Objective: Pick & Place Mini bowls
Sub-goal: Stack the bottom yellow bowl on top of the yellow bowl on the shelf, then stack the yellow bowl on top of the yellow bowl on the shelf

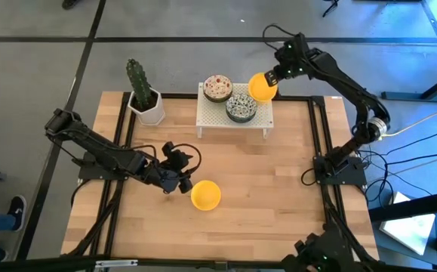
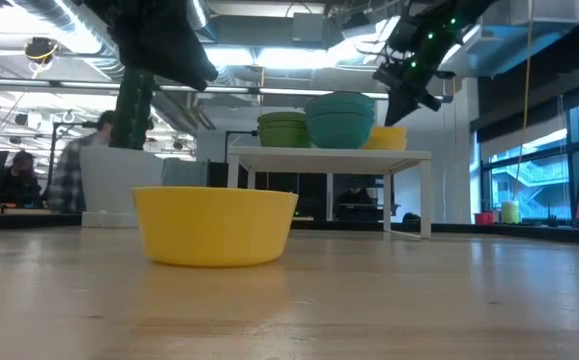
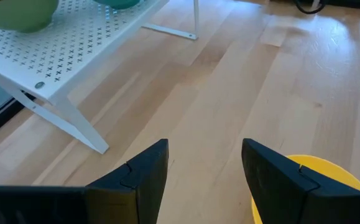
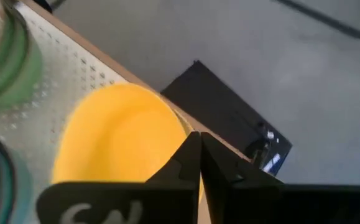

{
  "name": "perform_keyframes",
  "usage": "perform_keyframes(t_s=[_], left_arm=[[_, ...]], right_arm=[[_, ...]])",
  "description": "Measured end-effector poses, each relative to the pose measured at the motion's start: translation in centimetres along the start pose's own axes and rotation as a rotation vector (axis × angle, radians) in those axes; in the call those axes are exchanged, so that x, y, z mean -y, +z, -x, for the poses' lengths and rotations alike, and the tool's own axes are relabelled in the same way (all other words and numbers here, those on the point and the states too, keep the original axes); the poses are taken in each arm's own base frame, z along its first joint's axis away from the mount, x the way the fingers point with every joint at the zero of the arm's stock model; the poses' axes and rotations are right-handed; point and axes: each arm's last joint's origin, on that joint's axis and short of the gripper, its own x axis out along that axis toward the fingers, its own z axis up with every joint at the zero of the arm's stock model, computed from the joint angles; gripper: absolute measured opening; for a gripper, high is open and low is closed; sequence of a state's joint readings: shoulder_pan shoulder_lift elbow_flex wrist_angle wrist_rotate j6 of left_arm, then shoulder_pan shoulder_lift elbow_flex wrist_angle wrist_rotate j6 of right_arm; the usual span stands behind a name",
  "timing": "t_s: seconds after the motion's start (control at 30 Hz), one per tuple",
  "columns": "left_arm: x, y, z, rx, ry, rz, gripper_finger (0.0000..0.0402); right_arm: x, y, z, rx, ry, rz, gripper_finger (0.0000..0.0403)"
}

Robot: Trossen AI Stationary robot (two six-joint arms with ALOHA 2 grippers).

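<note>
While the right gripper reaches over the far right corner of the white rack, we see its fingers pinched together on the rim of a yellow bowl, which sits at that corner of the rack's perforated top. In the low view this bowl shows just behind the stacked bowls, under the dark gripper.

Two stacks share the rack with it: one topped by a reddish-brown speckled bowl, and beside it, touching or nearly so, one topped by a blue-green patterned bowl.

A second yellow bowl rests upright on the bare wooden table, well apart from the rack, toward the near side. The left gripper is well above the table just beside this bowl, its fingers spread apart with nothing between them; in the left wrist view the bowl's rim shows behind one finger.

A cactus in a white pot stands at the table's far left, beside the rack.
</note>
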State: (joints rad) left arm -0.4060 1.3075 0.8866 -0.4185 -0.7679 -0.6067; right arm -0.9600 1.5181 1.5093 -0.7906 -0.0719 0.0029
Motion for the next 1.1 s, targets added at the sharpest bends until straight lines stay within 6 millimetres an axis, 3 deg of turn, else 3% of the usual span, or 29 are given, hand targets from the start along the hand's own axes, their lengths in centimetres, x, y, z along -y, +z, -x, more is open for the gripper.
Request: perform_keyframes(t_s=[0.27, 0.4, 0.57, 0.7, 0.83, 0.97, 1.1], left_arm=[[-0.1, 0.0, 0.0, -0.005, 0.002, 0.003, 0.0198], [-0.1, 0.0, 0.0, -0.005, 0.002, 0.003, 0.0198], [0.0, -0.1, 0.0, -0.009, -0.007, -0.025, 0.0198], [0.7, -0.5, 0.2, -0.079, -0.143, -0.160, 0.0198], [3.3, -2.0, -0.4, -0.130, -0.341, -0.383, 0.0198], [6.4, -4.0, -1.7, -0.072, -0.490, -0.677, 0.0198], [8.0, -4.6, -2.8, -0.064, -0.511, -0.767, 0.0198]], right_arm=[[0.2, -1.3, -2.1, -0.122, 0.000, -0.004, 0.0006], [0.1, -1.2, -1.9, -0.117, 0.000, 0.004, 0.0008], [-0.1, 0.0, 1.4, 0.006, 0.003, 0.017, 0.0009], [-1.2, 0.1, 5.0, 0.093, 0.086, 0.044, 0.0009], [-3.1, -1.4, 7.9, 0.187, 0.228, 0.111, 0.0009], [-5.4, -3.6, 9.2, 0.300, 0.426, 0.148, 0.0009], [-7.0, -5.7, 10.0, 0.323, 0.541, 0.189, 0.0010]])
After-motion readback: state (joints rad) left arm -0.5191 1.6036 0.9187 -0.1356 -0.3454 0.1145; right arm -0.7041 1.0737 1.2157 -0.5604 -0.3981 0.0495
